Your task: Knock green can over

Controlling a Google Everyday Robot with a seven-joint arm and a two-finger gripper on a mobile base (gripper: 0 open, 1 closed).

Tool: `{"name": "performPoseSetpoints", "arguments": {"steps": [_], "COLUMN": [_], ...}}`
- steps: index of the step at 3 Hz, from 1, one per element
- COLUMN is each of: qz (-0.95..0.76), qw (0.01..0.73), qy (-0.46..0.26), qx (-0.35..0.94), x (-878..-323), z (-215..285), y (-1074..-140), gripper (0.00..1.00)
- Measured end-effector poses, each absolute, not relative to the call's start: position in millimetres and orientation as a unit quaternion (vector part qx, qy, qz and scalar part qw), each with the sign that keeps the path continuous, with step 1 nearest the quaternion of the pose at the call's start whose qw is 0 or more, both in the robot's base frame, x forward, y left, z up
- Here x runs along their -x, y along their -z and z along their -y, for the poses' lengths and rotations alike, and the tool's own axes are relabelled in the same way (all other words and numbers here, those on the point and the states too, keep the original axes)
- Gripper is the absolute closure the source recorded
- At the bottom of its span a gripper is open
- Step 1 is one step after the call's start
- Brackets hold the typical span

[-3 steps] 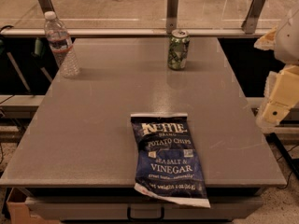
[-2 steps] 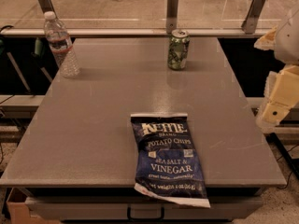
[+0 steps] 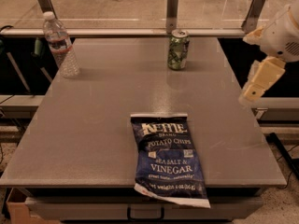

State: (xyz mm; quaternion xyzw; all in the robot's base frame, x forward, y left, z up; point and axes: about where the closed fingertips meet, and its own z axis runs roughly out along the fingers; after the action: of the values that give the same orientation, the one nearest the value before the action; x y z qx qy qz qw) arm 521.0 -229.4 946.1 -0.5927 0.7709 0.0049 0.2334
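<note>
The green can [image 3: 178,50] stands upright near the far edge of the grey table [image 3: 93,125], right of centre. It is green with pale patterning and a silver top rim. My gripper [image 3: 258,82] hangs at the right edge of the view, above the table's right side. It is pale cream below a white wrist and lies to the right of the can and nearer to me, well apart from it. It holds nothing that I can see.
A clear plastic water bottle [image 3: 60,44] stands upright at the far left of the table. A dark blue Kettle chips bag [image 3: 168,157] lies flat at the front centre, overhanging the front edge. A rail with metal posts [image 3: 172,8] runs behind the table.
My gripper has moved a little to the left, closer to the table's right edge. The can, bottle and chips bag have not moved.
</note>
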Motion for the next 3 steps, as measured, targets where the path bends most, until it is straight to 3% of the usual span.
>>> {"name": "performPoseSetpoints", "arguments": {"steps": [1,3], "qz": [-0.768,-0.743], "qw": [0.277,0.338], "qy": [-0.054,-0.178], "qx": [0.574,0.55], "x": [-580,-659], "z": [229,165], "y": [-921,-870], "gripper": [0.0,0.0]}}
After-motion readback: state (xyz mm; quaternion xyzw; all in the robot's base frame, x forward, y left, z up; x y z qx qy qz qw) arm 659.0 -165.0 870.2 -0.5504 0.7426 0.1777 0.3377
